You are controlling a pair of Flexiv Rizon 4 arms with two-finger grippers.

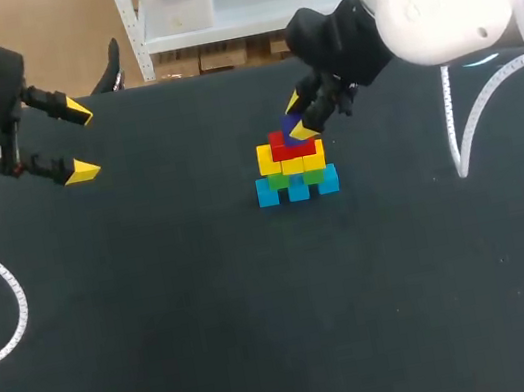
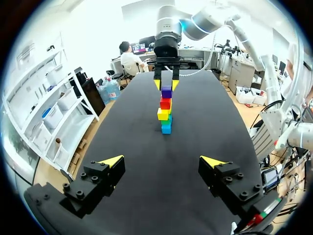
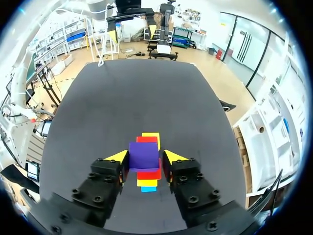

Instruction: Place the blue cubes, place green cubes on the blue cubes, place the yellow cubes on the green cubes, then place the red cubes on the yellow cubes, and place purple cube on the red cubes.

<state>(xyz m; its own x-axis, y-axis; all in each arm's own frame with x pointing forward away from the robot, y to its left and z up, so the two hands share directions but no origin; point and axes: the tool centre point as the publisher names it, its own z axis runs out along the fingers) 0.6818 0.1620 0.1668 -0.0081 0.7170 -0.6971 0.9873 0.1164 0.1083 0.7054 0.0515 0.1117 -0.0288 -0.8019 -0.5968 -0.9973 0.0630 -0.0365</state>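
A stepped stack stands mid-table: blue cubes [image 1: 298,188] at the base, then green cubes [image 1: 294,178], yellow cubes [image 1: 290,159] and red cubes [image 1: 292,146]. A purple cube [image 3: 144,155] rests on top of the red ones [image 3: 149,175]. My right gripper [image 3: 145,156] straddles the purple cube, closed on it. From the left wrist view its yellow tips flank the purple cube [image 2: 167,92]. My left gripper [image 1: 78,140] hangs wide open and empty over the table's far left, well away from the stack.
A white cable [image 1: 0,293] loops over the table's left edge and another [image 1: 455,137] hangs at the right beside my right arm. The black table [image 1: 267,337] lies bare in front of the stack.
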